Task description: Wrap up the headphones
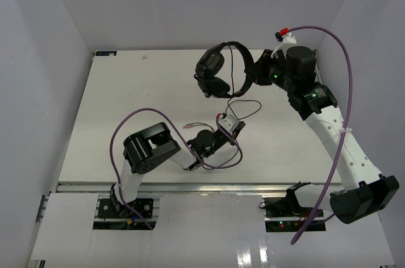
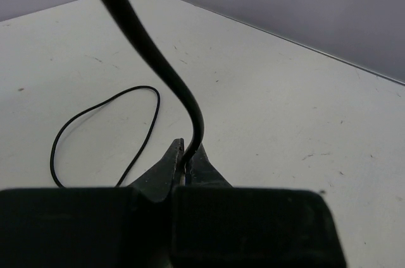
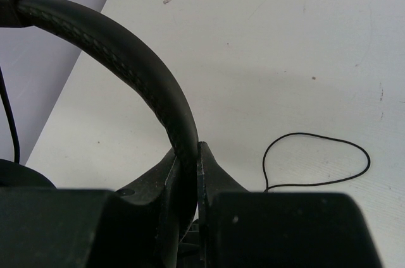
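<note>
Black headphones [image 1: 211, 64]: headband clamped in closed right hand [image 3: 188, 164], held above bench [image 1: 126, 91]. Thin cable [image 2: 144, 37]: pinched in closed left hand [image 2: 188, 154]; slack loop on bench.

A white worktop [image 1: 126, 91] is enclosed by plain pale walls [image 1: 190, 2] at the back and at both sides. Small dark marks [image 3: 313, 78] are seen on its evenly lit surface.

You have open desk [image 1: 126, 91] across the upper left of the top view. The headphones [image 1: 218, 72] block the upper centre, their thin cable [image 3: 316, 134] loops across the middle, and walls [image 1: 50, 91] close both sides and the back.
</note>
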